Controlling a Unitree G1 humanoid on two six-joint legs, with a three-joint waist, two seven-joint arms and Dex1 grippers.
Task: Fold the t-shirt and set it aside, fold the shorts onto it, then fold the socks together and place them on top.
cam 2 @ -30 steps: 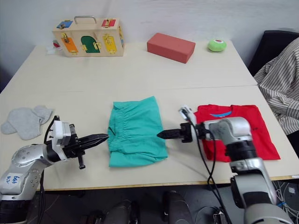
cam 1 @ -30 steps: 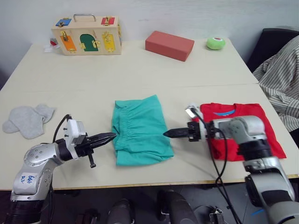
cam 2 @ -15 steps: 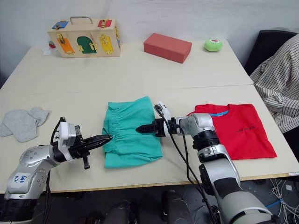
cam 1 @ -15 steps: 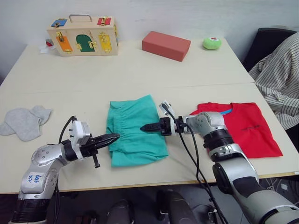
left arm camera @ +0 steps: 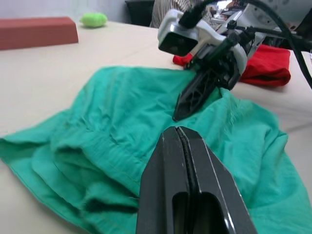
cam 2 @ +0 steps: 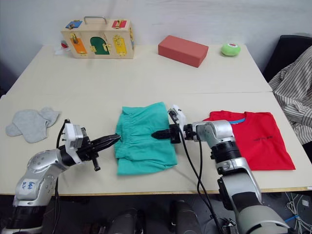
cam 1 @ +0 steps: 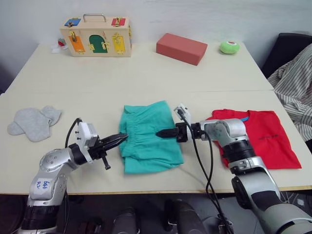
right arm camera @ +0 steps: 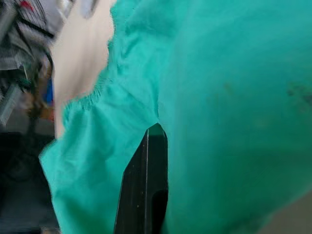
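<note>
The teal shorts [cam 1: 148,139] lie folded at the middle of the table. My right gripper [cam 1: 158,132] rests on top of them near their right side, shut, and the cloth puckers at its tips [right arm camera: 157,127]. My left gripper [cam 1: 124,137] is shut with nothing in it, its tips [left arm camera: 178,134] at the shorts' left edge. To the right lies the folded red t-shirt [cam 1: 265,139], under my right forearm. At the far left, apart from both arms, the grey socks [cam 1: 34,122] lie together.
A wooden latch box [cam 1: 96,35], a salmon-red block [cam 1: 181,48] and a green ball [cam 1: 227,47] stand along the table's far side. Striped fabric [cam 1: 295,78] hangs over a chair at the right. The table's front edge runs just below both arms.
My right gripper has moved left from the shorts' right edge onto the shorts and has closed there. The left gripper stays shut at the shorts' left edge. The camera has shifted.
</note>
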